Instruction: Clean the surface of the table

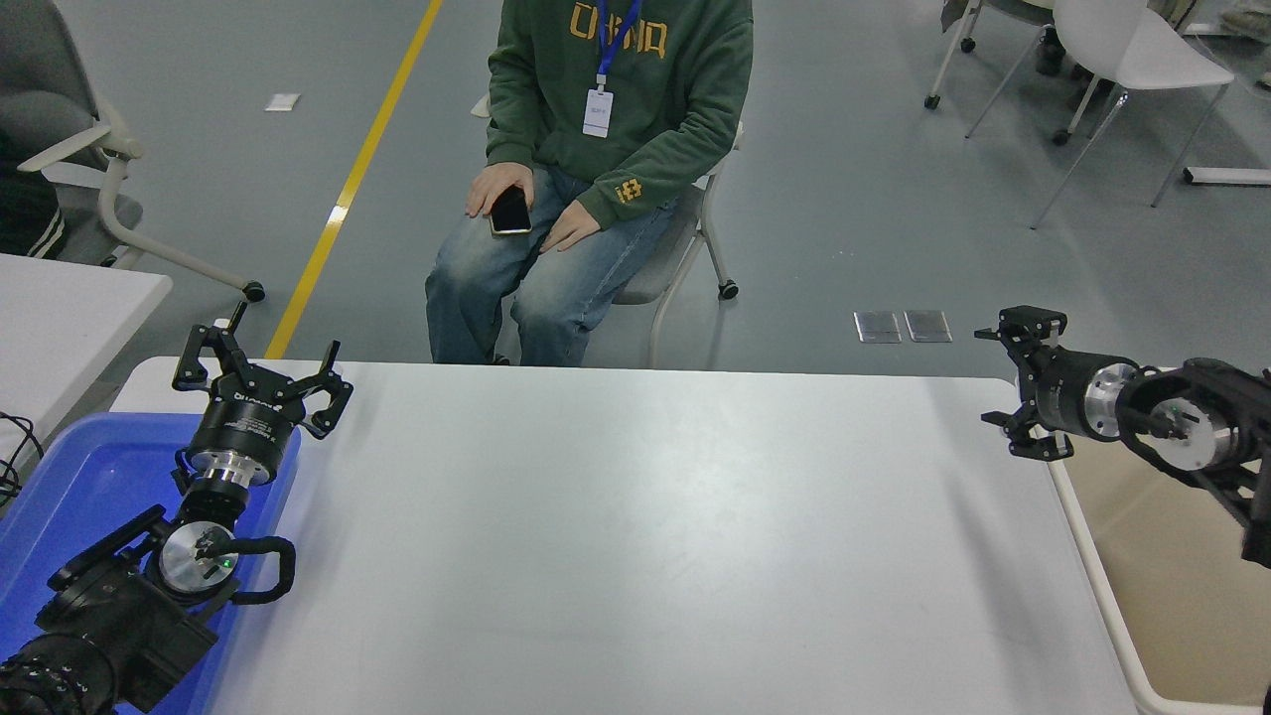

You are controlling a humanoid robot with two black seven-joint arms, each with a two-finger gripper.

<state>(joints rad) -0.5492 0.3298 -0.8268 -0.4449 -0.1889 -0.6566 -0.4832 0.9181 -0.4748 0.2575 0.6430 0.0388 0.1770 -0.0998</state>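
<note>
Here, your blue tray (60, 487) sits at the near left corner with nothing showing inside, and the beige bin (1182, 596) stands just off the right edge. The table surface (635, 536) spreads bare between them. Your left gripper (260, 377) hangs over the tray's far rim, fingers spread; your right gripper (1013, 385) hovers at the far right corner, fingers apart. A person (596, 149) sits beyond the far edge.

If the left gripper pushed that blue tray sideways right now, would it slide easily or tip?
The blue tray would probably slide rather than tip: it looks low, wide and empty. Its glossy plastic on the smooth table surface suggests little grip. It overhangs the table's left edge, so a leftward push might drop it. The left gripper hangs above its far corner.
</note>
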